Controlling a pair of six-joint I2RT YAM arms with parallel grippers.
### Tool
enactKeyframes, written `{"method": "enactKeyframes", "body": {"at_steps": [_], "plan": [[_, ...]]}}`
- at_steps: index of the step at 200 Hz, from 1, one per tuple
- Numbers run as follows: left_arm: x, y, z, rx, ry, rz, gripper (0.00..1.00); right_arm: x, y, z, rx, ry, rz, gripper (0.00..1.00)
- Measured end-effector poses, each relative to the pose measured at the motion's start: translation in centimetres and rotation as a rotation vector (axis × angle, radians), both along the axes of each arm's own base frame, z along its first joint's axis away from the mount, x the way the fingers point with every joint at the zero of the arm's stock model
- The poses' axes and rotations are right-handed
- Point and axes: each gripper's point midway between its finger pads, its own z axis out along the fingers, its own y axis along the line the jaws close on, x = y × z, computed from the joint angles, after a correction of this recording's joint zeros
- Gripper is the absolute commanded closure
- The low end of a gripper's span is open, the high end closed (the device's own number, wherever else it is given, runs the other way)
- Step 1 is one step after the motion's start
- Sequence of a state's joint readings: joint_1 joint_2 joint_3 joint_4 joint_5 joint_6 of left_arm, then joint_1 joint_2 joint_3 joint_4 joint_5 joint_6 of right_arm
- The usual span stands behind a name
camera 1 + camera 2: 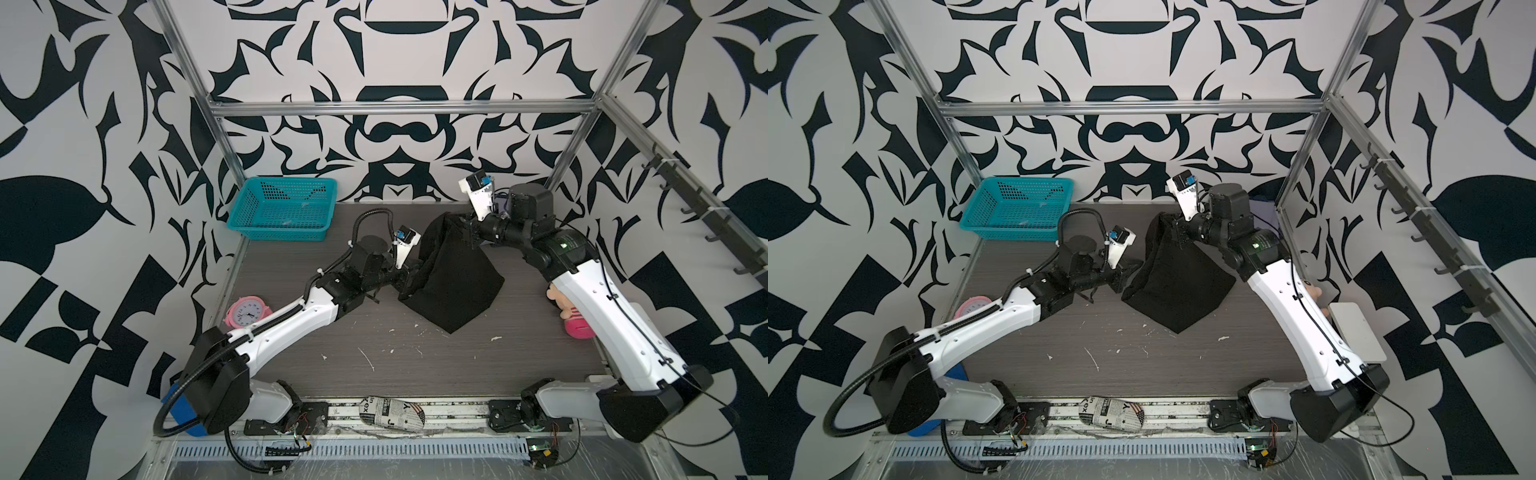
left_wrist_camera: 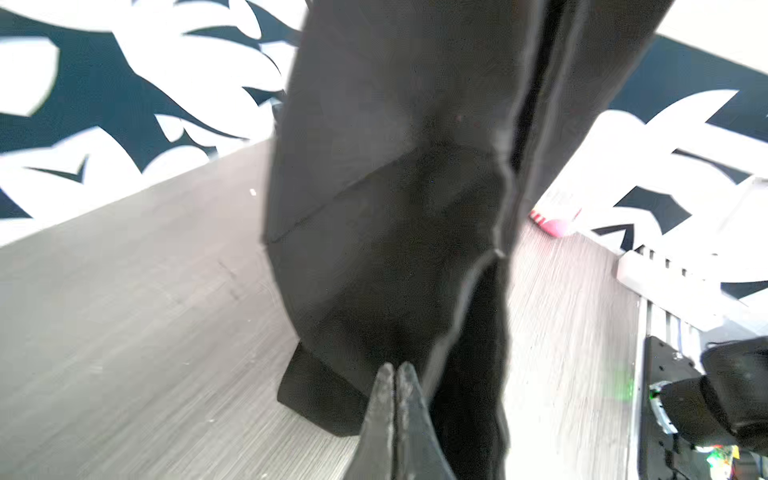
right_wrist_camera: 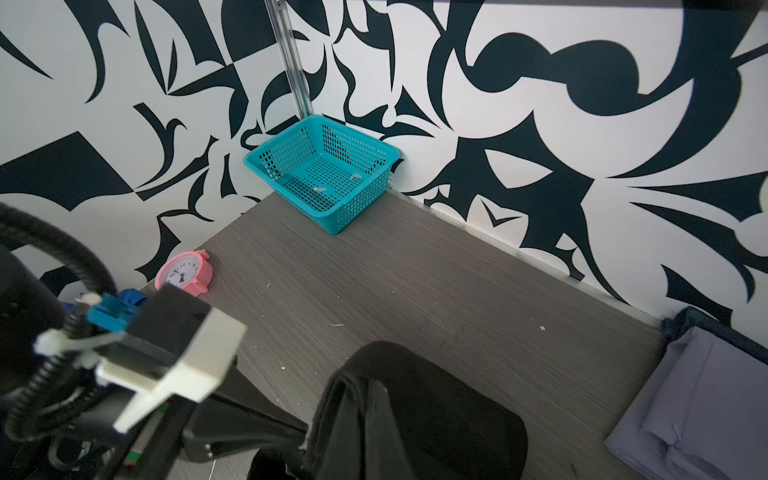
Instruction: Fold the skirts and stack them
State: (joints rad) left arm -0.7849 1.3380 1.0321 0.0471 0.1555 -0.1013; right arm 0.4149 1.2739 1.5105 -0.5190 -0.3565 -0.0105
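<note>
Black skirt (image 1: 453, 282) clamped in left fingers (image 2: 382, 407) and right fingers (image 1: 473, 224).

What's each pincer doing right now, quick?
Left pincer: shut at the black skirt's edge; whether it pinches cloth cannot be told.
Right pincer: shut on the black skirt, holding its corner up.

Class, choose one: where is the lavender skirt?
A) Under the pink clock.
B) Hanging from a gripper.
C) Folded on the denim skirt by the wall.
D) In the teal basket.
C: in the right wrist view the lavender skirt lies folded on the denim skirt.
</note>
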Motion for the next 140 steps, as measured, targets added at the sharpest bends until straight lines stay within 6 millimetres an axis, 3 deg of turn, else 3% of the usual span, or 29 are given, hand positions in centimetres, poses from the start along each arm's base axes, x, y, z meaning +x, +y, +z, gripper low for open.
{"method": "enactKeyframes", "body": {"at_steps": [3, 10, 23, 36, 48, 72, 78, 84, 94, 100, 116, 140], "plan": [[-0.2, 0.2, 0.5, -0.007, -0.009, -0.001, 0.67, -0.2, -0.1, 0.2, 0.001, -0.005, -0.002, 1.0], [-0.7, 0.5, 1.7, -0.028, -0.031, -0.008, 0.23, -0.7, -0.5, 0.9, 0.005, -0.021, -0.011, 1.0], [-1.8, 0.9, 3.9, -0.074, -0.065, -0.037, 0.01, -1.8, -1.3, 2.3, 0.016, -0.059, -0.025, 1.0], [-3.1, 0.7, 5.1, -0.107, -0.096, -0.086, 0.0, -2.8, -1.9, 3.6, 0.03, -0.094, -0.034, 1.0], [-4.1, 0.0, 4.8, -0.104, -0.101, -0.135, 0.01, -3.4, -2.2, 4.5, 0.04, -0.113, -0.038, 1.0], [-5.1, -2.8, 0.6, -0.026, -0.049, -0.229, 0.0, -3.4, -2.2, 5.0, 0.049, -0.117, -0.04, 1.0], [-5.1, -3.3, -0.9, -0.001, -0.025, -0.247, 0.12, -3.2, -2.1, 4.8, 0.047, -0.11, -0.04, 1.0], [-5.1, -3.8, -2.4, 0.029, -0.002, -0.259, 0.31, -3.1, -2.0, 4.5, 0.043, -0.099, -0.04, 1.0], [-4.8, -4.1, -4.8, 0.077, 0.038, -0.265, 0.81, -2.8, -1.9, 3.8, 0.034, -0.076, -0.04, 1.0], [-4.8, -4.1, -5.9, 0.102, 0.058, -0.267, 1.0, -2.7, -1.9, 3.5, 0.029, -0.066, -0.042, 1.0], [-4.7, -4.0, -6.9, 0.13, 0.074, -0.263, 1.0, -2.6, -2.0, 2.8, 0.013, -0.043, -0.052, 1.0], [-5.3, -3.5, -3.9, 0.08, 0.026, -0.264, 1.0, -2.8, -3.2, 3.1, -0.004, -0.058, -0.114, 1.0]]}}
